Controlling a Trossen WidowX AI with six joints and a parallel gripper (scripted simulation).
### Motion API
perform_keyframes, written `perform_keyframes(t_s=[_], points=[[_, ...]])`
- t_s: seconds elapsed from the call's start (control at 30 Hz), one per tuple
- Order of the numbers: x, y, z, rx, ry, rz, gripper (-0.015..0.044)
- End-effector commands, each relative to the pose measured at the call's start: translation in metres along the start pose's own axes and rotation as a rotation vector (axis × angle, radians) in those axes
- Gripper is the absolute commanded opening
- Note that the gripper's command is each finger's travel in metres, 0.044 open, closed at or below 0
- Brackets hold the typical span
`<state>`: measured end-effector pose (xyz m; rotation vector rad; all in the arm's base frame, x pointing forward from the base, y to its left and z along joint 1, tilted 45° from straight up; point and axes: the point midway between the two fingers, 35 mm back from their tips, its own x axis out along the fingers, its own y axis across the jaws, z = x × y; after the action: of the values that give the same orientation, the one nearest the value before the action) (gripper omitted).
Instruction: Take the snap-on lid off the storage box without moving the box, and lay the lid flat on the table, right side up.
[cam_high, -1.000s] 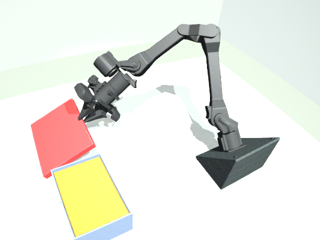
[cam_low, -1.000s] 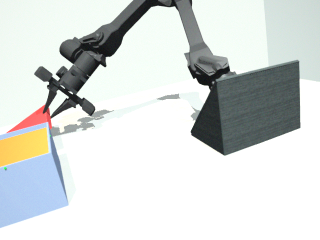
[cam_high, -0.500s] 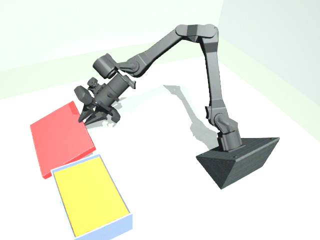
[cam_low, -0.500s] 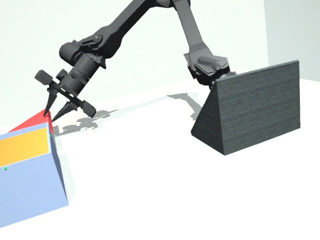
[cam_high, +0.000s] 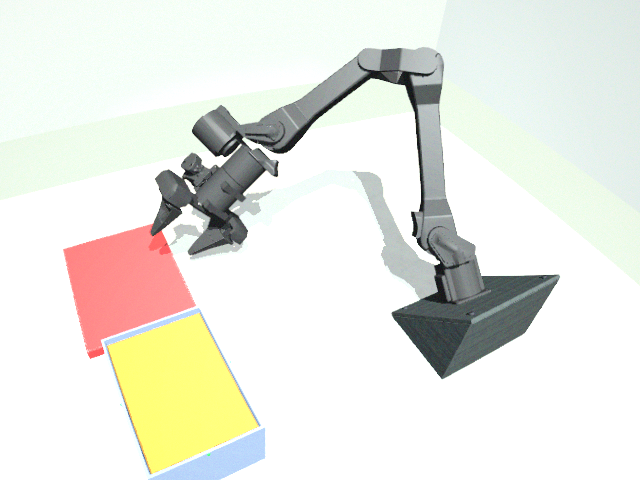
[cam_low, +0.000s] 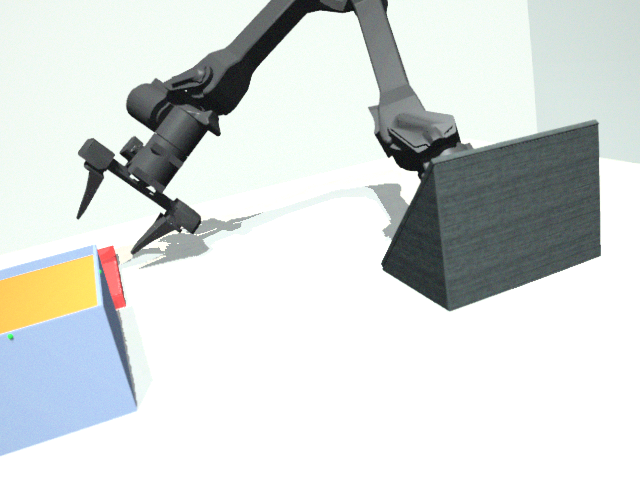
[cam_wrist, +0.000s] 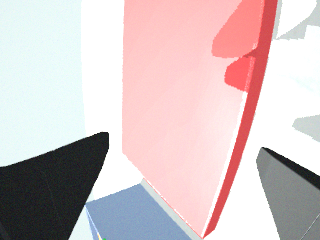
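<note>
The red lid (cam_high: 124, 284) (cam_low: 112, 276) (cam_wrist: 187, 107) lies flat on the white table, just behind the storage box and touching its far edge. The box (cam_high: 217, 454) (cam_low: 56, 372) is light blue and open, and its yellow inside shows. My gripper (cam_high: 172, 242) (cam_low: 105, 234) (cam_wrist: 182, 146) is open wide and holds nothing. It hangs tilted just above the lid's far right corner. One fingertip is over that corner and the other is over the bare table beside it.
The arm's dark wedge-shaped base (cam_high: 475, 320) (cam_low: 496, 222) stands on the table to the right, well away from the box and lid. Pale walls close off the back and the right side.
</note>
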<state>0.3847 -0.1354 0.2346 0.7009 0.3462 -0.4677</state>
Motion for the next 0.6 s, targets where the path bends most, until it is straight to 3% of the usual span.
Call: perform_keyframes(t_s=[0.0, 0.57], points=[[-0.007, -0.005, 0.000, -0.003, 0.001, 0.004, 0.0440], [-0.033, -0.027, 0.000, -0.004, 0.001, 0.003, 0.0440]])
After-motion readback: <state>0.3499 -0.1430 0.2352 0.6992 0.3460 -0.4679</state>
